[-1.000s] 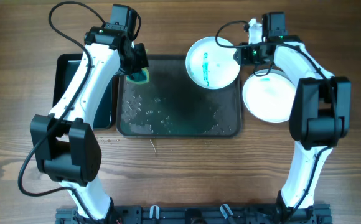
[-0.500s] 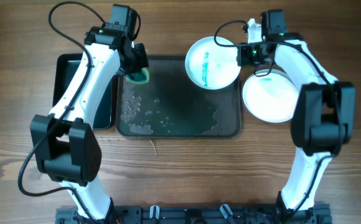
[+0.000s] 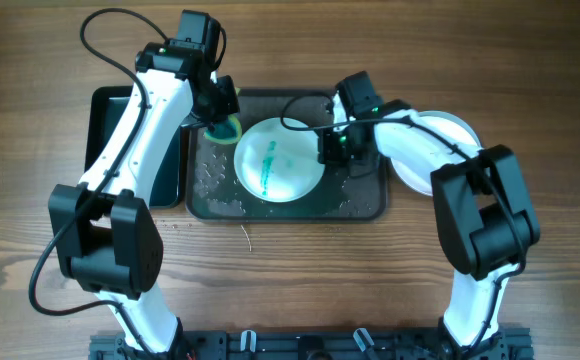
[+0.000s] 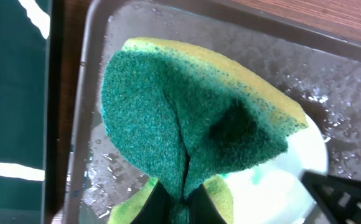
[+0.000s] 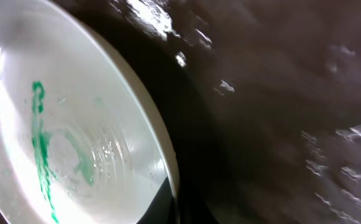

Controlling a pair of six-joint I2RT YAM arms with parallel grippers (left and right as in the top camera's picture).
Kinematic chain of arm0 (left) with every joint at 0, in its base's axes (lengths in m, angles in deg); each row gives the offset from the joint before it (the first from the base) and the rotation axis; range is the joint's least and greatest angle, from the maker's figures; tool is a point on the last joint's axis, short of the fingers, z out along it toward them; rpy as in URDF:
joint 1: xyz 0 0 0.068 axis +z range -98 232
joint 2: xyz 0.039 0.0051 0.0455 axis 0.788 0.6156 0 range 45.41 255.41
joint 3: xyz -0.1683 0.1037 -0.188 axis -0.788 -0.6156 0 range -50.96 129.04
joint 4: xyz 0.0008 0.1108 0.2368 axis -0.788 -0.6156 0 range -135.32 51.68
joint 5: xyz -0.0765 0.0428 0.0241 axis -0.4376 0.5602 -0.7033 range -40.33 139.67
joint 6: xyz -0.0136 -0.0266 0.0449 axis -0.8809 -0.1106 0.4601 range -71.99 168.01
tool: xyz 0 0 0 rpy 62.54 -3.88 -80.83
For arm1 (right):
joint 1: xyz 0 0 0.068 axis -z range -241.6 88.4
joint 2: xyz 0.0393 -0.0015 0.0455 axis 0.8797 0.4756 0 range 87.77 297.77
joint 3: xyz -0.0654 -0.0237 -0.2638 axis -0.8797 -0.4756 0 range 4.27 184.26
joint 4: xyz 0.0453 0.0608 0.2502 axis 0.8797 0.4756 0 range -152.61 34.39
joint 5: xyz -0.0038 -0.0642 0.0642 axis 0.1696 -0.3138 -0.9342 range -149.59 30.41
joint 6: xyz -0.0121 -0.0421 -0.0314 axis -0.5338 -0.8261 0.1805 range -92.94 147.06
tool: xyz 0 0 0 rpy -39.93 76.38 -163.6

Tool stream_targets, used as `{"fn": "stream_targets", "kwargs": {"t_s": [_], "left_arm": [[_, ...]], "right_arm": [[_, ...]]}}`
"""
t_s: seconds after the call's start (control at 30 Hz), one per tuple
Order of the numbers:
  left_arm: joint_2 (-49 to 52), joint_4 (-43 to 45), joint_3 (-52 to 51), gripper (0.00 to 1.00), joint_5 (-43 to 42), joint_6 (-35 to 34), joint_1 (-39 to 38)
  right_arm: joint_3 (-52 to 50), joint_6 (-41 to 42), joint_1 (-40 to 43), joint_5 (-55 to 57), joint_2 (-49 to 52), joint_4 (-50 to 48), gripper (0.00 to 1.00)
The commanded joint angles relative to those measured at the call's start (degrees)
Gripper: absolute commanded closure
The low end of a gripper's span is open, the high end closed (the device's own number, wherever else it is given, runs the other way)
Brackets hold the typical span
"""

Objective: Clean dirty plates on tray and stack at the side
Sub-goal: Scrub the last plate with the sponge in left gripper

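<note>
A white plate [image 3: 278, 160] smeared with green marks sits over the wet dark tray [image 3: 360, 205]. My right gripper [image 3: 328, 150] is shut on the plate's right rim; the plate also fills the left part of the right wrist view [image 5: 68, 130]. My left gripper [image 3: 220, 118] is shut on a green and yellow sponge [image 3: 225, 127], held at the tray's back left corner, just beside the plate's rim. In the left wrist view the sponge [image 4: 193, 118] hangs over the tray with the plate [image 4: 274, 186] under its lower edge. A clean white plate [image 3: 450, 150] lies on the table to the right of the tray.
A second, darker tray [image 3: 110, 150] lies on the table to the left of the wet tray. Water drops cover the wet tray's floor [image 3: 220, 185]. Cables run from both arms over the back of the table.
My right gripper has carried the dirty plate from the tray's back right corner leftward and down to the tray's middle. The left gripper with the sponge has hardly moved.
</note>
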Motion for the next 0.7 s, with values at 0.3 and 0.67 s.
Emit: {"fn": "stream_targets", "kwargs": {"t_s": [0.3, 0.67], "left_arm": [[2.93, 7.28, -13.05, 0.96, -2.56, 6.62, -5.6], [8.68, 15.58, -21.9, 0.96, -21.7, 25.0, -5.97]], "right_arm": [[-4.26, 2.23, -1.4, 1.11, 1.14, -6.32, 0.96], [-4.28, 0.04, -1.53, -1.25, 1.29, -6.23, 0.96]]}}
